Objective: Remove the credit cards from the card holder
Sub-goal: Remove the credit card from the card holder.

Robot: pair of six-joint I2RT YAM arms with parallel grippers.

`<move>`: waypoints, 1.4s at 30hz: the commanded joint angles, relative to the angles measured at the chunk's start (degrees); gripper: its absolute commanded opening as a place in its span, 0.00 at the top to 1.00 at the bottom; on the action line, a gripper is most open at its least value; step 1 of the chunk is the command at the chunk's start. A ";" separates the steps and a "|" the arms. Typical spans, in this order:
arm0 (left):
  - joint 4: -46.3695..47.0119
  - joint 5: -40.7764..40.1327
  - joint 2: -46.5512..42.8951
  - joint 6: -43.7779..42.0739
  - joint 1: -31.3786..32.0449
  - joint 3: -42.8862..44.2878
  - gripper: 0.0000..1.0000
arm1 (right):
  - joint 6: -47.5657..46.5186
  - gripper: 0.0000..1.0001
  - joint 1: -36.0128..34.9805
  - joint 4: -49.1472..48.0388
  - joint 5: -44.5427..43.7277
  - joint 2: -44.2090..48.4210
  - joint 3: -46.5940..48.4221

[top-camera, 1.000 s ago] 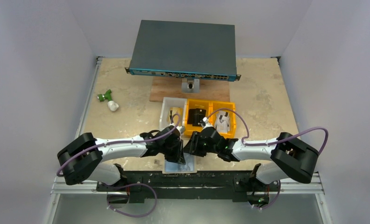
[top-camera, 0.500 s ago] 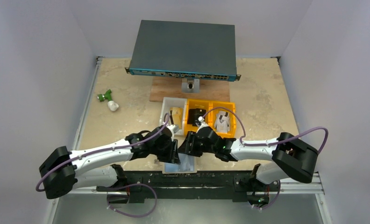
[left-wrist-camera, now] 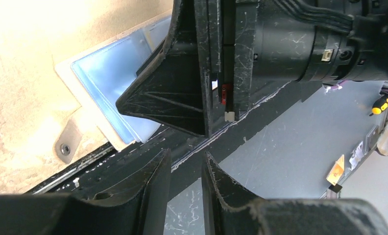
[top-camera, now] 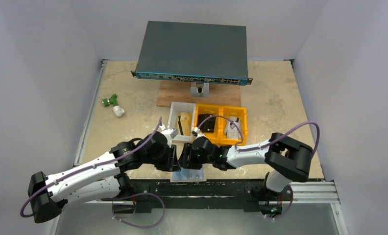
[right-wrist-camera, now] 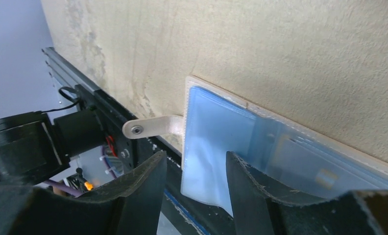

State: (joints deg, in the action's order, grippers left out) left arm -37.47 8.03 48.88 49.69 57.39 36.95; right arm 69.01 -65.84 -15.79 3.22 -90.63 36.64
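The card holder [top-camera: 190, 175] lies open at the table's near edge, pale blue clear sleeves up, one corner hanging over the black rail. The right wrist view shows its sleeves [right-wrist-camera: 231, 127], a tan border and a snap tab [right-wrist-camera: 145, 128]. A card's outline shows faintly inside a sleeve [right-wrist-camera: 304, 156]. My right gripper [right-wrist-camera: 194, 159] is open, its fingers either side of the overhanging sleeve corner and not closed on it. My left gripper [left-wrist-camera: 186, 155] is open by a narrow gap with nothing in it, and faces the right gripper's fingers [left-wrist-camera: 202, 73] beside the holder [left-wrist-camera: 113, 73].
Behind the grippers stand a white bin [top-camera: 175, 117] holding a tan flat item and two yellow bins [top-camera: 241, 122], one with a small black block [top-camera: 207, 121]. A network switch [top-camera: 192, 49] stands on a wooden board at the back. A green-and-white object [top-camera: 112, 104] lies far left.
The left gripper has opened and risen. Both grippers shifted left along the near edge. The right jaws spread a little wider.
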 commanded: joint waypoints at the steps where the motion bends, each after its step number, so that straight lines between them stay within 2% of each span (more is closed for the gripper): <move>1: -2.10 -0.88 -0.66 -1.45 -0.34 1.87 0.72 | 1.64 0.52 -0.42 -1.98 0.09 -2.16 2.24; 7: -1.28 -0.61 -0.83 -0.90 -0.32 1.42 0.72 | 1.60 0.51 -0.42 0.50 -2.01 0.50 2.80; 13: 1.68 1.04 0.50 0.11 -0.30 1.03 0.72 | 1.47 0.49 -0.42 6.19 -4.74 8.24 2.06; 18: 5.18 2.31 4.36 0.36 -0.33 0.89 0.72 | 3.21 0.45 -0.36 14.17 -10.96 16.16 -0.86; 23: 8.96 3.00 10.70 -0.39 -0.34 1.86 0.72 | 4.21 0.45 -0.12 20.14 -13.10 20.96 -4.29; 25: 10.74 3.52 13.62 -0.79 -0.29 2.27 0.81 | 4.83 0.45 -0.16 20.90 -13.06 22.87 -6.11; 34: 17.94 5.57 25.08 -1.36 -0.26 3.74 0.92 | 6.21 0.50 -0.16 22.05 -11.79 29.05 -12.17; 42: 19.45 4.15 30.90 -1.00 -0.26 3.20 1.00 | 6.34 0.67 -0.09 20.38 -10.57 28.90 -13.64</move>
State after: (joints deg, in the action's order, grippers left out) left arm -20.62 12.64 78.46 49.69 57.39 38.89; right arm 74.56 -66.00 5.91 -7.55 -61.84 23.53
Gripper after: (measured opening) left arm 0.006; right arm 0.361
